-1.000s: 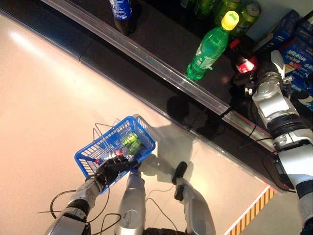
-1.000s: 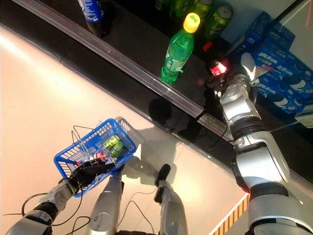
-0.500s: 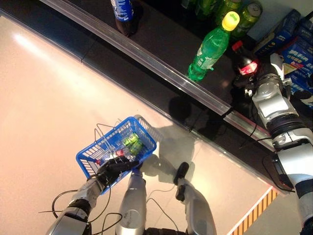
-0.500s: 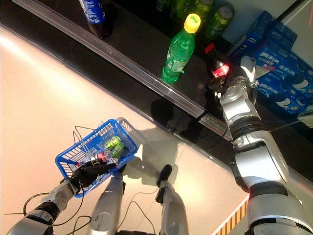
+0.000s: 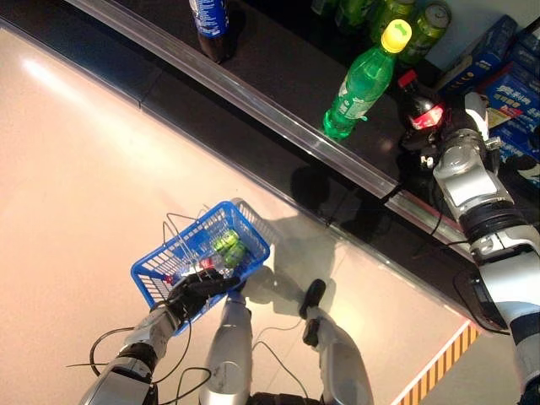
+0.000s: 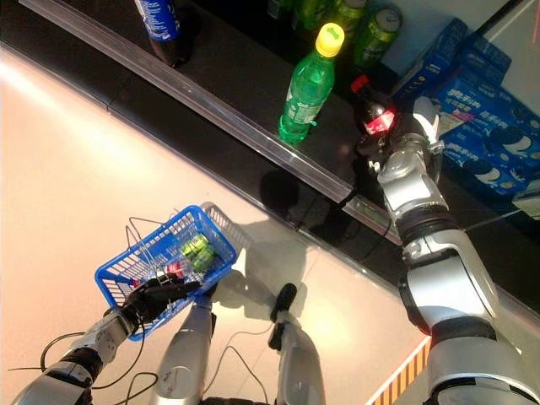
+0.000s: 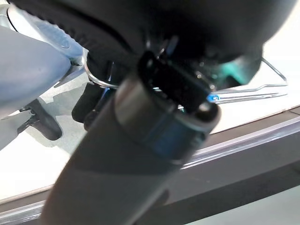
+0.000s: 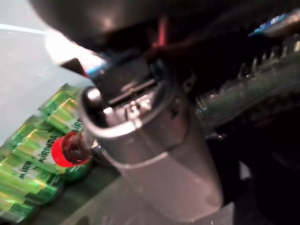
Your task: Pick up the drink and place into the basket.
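Note:
A dark cola bottle [image 5: 419, 105] with a red cap [image 8: 70, 150] and red label stands on the black shelf at the right. My right hand [image 6: 369, 150] is at its lower part, dark fingers curled round it, with the thumb [image 8: 150, 154] beside it. Low on the left, my left hand [image 5: 194, 291] is shut on the wire handle [image 7: 253, 91] of the blue basket [image 5: 253, 240], which hangs over the pale floor. Green cans [image 5: 228, 245] and a red-marked item lie inside the basket.
A green bottle with a yellow cap [image 5: 359, 84] stands just left of the cola bottle. Green cans [image 5: 422, 25] are behind it, blue boxes [image 5: 515, 76] to the right, and a blue-labelled bottle [image 5: 209, 21] far left. A metal rail [image 5: 253, 97] edges the shelf.
My right hand has closed round the cola bottle. The basket and left hand have stayed almost still.

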You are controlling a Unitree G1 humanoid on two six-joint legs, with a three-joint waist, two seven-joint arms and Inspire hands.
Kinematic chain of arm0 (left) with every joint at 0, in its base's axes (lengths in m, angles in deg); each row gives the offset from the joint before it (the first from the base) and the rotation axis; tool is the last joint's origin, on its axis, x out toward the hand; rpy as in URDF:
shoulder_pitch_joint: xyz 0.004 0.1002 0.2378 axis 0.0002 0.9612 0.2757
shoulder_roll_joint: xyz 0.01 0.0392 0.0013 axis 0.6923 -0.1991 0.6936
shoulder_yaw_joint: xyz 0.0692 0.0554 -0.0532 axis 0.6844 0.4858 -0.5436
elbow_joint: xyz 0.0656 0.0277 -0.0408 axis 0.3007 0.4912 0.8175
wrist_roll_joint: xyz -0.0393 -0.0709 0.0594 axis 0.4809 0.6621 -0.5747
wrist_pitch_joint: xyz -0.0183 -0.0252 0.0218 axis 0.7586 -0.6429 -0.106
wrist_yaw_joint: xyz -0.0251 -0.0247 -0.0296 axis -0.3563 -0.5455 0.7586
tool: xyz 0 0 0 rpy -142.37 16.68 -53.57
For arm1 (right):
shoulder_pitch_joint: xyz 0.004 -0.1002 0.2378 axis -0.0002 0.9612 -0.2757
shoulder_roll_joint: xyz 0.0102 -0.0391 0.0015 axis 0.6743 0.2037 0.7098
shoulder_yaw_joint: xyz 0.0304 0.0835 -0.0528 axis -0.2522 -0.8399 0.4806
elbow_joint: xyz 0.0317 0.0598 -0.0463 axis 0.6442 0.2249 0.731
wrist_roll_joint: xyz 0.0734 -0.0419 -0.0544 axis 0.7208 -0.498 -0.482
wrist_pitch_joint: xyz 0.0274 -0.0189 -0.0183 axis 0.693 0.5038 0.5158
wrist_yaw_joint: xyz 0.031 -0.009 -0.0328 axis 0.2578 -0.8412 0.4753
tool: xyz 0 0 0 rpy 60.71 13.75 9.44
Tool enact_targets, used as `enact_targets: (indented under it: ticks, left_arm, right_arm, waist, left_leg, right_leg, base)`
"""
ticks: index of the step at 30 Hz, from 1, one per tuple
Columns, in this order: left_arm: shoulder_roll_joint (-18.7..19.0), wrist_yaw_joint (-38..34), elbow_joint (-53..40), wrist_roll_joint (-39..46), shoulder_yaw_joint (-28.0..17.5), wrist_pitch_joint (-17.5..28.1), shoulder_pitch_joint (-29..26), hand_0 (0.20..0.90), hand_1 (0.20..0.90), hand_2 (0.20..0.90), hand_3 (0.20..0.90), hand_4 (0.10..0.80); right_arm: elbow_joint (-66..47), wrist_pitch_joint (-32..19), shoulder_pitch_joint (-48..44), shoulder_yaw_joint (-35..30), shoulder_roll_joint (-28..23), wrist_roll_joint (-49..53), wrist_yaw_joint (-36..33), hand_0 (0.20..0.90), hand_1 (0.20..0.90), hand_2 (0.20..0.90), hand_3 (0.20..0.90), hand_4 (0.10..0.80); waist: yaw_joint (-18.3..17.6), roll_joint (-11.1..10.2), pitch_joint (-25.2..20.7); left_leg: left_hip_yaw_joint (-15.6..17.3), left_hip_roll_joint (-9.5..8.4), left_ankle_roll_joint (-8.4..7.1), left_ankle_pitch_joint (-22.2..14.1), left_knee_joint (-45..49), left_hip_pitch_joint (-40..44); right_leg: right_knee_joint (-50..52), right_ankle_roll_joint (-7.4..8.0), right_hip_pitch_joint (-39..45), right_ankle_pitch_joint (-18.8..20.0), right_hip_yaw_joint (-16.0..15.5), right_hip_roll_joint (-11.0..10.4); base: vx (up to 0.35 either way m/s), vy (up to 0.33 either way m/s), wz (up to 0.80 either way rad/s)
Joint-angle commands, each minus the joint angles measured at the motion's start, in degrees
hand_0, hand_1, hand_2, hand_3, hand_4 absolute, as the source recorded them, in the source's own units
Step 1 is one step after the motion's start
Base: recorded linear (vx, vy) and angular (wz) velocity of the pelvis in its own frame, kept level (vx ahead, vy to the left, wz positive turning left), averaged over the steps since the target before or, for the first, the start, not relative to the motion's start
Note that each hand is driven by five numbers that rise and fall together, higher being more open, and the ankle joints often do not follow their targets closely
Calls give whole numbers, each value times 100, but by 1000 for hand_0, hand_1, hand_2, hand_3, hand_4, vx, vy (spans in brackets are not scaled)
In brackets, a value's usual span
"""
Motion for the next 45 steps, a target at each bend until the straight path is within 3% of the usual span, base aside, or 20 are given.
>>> enact_targets:
  ticks: [1,5,14,21,30,40,45]
  left_arm:
    - [-139,519,-590,238,-1,264,459,300,300,300,200,100]
    - [-187,539,-571,237,-88,315,558,300,300,300,200,100]
    - [-350,594,-561,-6,-587,350,1146,300,300,300,200,100]
    - [-459,607,-512,-240,-840,347,1367,300,300,300,200,100]
    - [-625,577,-531,-339,-1106,337,1625,300,300,300,200,100]
    - [-674,548,-478,-355,-1251,335,1756,300,300,300,200,100]
    - [-711,577,-381,-326,-1404,372,1829,300,300,300,200,100]
  right_arm:
    - [-538,-486,174,-149,-62,726,-54,300,300,300,200,100]
    - [-873,-623,454,-342,-73,769,-24,300,300,300,200,100]
    - [-2578,-936,2113,-1191,96,548,83,300,300,300,200,100]
    - [-3430,-1033,2987,-1530,298,334,169,300,300,300,200,100]
    - [-4058,-1454,3719,-1829,451,8,557,300,300,300,200,100]
    - [-4521,-1722,4041,-1997,395,-18,808,300,300,300,200,100]
    - [-5016,-2089,4298,-2122,323,71,1100,300,300,300,200,100]
  waist:
    - [-18,68,-64]
    - [-83,39,-224]
    - [-340,-16,-1127]
    - [-468,-8,-1682]
    - [-532,51,-2159]
    - [-560,88,-2382]
    - [-626,112,-2531]
  left_leg:
    - [403,-155,541,87,-294,235]
    - [451,-133,515,131,-563,461]
    - [740,-23,376,427,-1657,1394]
    - [905,3,365,368,-1777,1693]
    - [1042,-2,388,261,-1777,1997]
    - [1091,14,372,219,-1777,2121]
    - [1079,14,353,198,-1777,2196]
  right_leg:
    - [196,30,107,-92,443,117]
    - [2,61,269,-41,513,147]
    - [-807,242,991,251,595,144]
    - [-1057,301,1319,335,545,97]
    - [-1198,323,1641,324,527,38]
    - [-1269,329,1789,313,500,13]
    - [-1309,321,1882,288,559,20]
  base:
    - [7,19,-5]
    - [37,35,-10]
    - [89,54,-9]
    - [66,27,-9]
    - [47,34,-4]
    - [18,10,-3]
    - [0,0,0]
